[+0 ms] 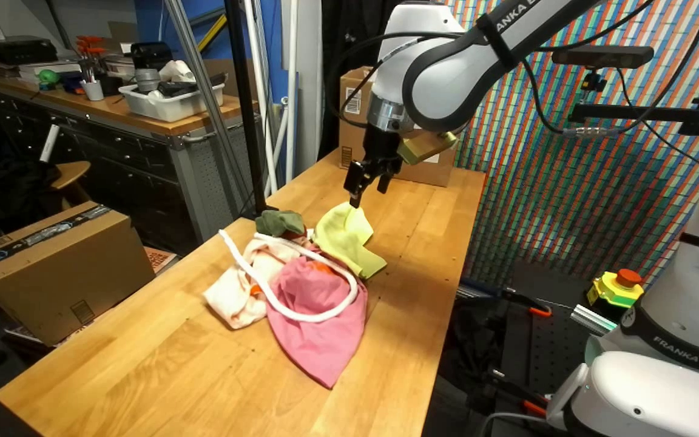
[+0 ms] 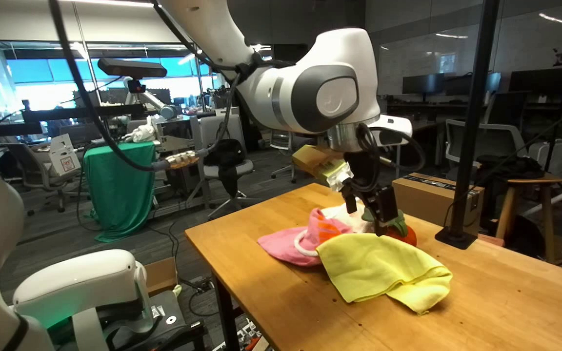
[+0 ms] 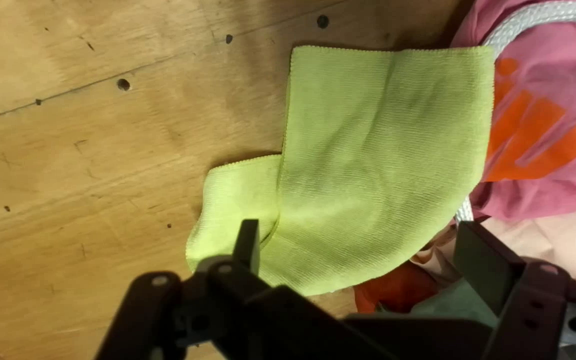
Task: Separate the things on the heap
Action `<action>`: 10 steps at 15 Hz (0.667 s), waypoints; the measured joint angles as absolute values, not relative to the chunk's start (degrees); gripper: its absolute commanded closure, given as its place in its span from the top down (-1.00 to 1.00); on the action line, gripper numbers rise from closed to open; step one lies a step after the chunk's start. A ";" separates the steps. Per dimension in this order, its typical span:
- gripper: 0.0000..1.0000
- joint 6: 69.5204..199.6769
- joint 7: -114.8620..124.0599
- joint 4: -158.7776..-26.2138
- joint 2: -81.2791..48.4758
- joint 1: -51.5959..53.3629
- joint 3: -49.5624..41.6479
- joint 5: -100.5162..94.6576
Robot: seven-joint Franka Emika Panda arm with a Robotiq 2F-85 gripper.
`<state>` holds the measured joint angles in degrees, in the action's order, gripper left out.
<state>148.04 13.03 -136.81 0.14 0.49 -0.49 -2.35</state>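
Claw (image 3: 360,240), wide and empty, hangs at the yellow-green cloth (image 3: 378,155); best pinch it well left of the white cord (image 3: 543,14) in the wrist view.

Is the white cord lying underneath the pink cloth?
No, in an exterior view the white cord curves over the top of the pink cloth.

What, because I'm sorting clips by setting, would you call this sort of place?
Probably a robotics lab or workshop: a robot arm, what looks like an emergency-stop button and a cluttered workbench are in view.
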 measured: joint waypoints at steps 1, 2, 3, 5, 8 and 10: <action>1.00 148.36 14.20 -135.97 -1.47 0.50 -0.49 -2.66; 1.00 148.70 15.11 -135.13 -3.05 0.50 -0.49 -2.76; 1.00 149.07 15.79 -134.34 -4.52 0.51 -0.49 -2.77; 1.00 149.89 17.00 -132.80 -7.30 0.64 -0.49 -2.77; 1.00 150.82 19.76 -130.50 -10.91 1.25 -0.69 -3.48; 1.00 151.14 21.39 -128.89 -13.05 1.83 -0.92 -3.74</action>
